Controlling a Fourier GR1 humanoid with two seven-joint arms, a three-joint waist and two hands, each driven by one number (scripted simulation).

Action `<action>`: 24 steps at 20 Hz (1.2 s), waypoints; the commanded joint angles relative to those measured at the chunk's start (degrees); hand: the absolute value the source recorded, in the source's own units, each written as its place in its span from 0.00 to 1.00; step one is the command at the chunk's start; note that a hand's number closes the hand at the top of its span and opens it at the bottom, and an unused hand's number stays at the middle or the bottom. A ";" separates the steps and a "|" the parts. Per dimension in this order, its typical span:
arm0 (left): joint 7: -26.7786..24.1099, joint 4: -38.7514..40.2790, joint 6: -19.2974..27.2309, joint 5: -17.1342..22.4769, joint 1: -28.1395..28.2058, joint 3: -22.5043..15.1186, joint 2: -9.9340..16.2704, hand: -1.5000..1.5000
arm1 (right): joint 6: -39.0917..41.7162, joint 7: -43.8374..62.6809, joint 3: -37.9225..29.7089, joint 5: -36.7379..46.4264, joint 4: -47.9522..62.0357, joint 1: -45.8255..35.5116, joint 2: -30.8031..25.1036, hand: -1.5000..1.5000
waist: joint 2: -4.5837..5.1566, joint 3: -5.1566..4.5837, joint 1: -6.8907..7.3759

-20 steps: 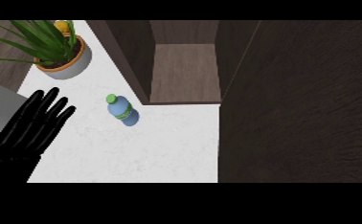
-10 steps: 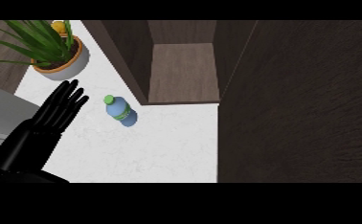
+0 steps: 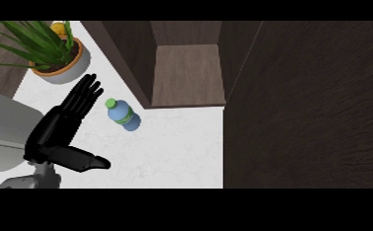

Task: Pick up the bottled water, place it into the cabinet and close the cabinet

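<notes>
The bottled water (image 3: 123,115) stands upright on the white counter (image 3: 167,156), blue with a green cap and green label. My left hand (image 3: 56,130) is just left of it, open, fingers straight and stretched toward the bottle's cap, thumb spread out below. There is a small gap between the fingertips and the bottle. The cabinet (image 3: 186,72) is open right behind the bottle, with a bare brown shelf inside. My right hand is out of sight.
A potted green plant (image 3: 59,63) stands at the back left, close to my fingertips. The cabinet's dark door (image 3: 302,106) swings out wide and fills the right side of the view.
My left hand has moved up and to the right, closer to the bottle, and its thumb now shows spread apart. The bottle has not moved.
</notes>
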 commanded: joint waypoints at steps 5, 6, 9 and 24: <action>-7.85 15.24 1.25 -5.60 -6.31 0.69 -0.82 0.00 | -0.73 3.65 -1.12 -10.66 -11.86 5.15 0.39 0.00 | 0.12 -0.02 0.33; -10.66 17.89 1.27 -7.31 -4.60 -0.18 -1.66 0.00 | 2.39 0.85 -1.29 -10.48 -10.23 6.63 -0.14 0.00 | 0.05 -0.01 0.04; -8.72 23.16 -0.02 -5.64 -9.32 2.42 0.88 0.00 | 1.89 1.19 -0.20 -10.64 -12.50 8.81 0.63 0.00 | 0.02 -0.01 -0.05; -30.97 53.20 3.00 -11.69 -17.22 4.92 -2.04 0.00 | 3.98 -2.64 -2.72 -13.68 -10.21 10.58 -2.63 0.00 | 0.40 -0.14 -0.55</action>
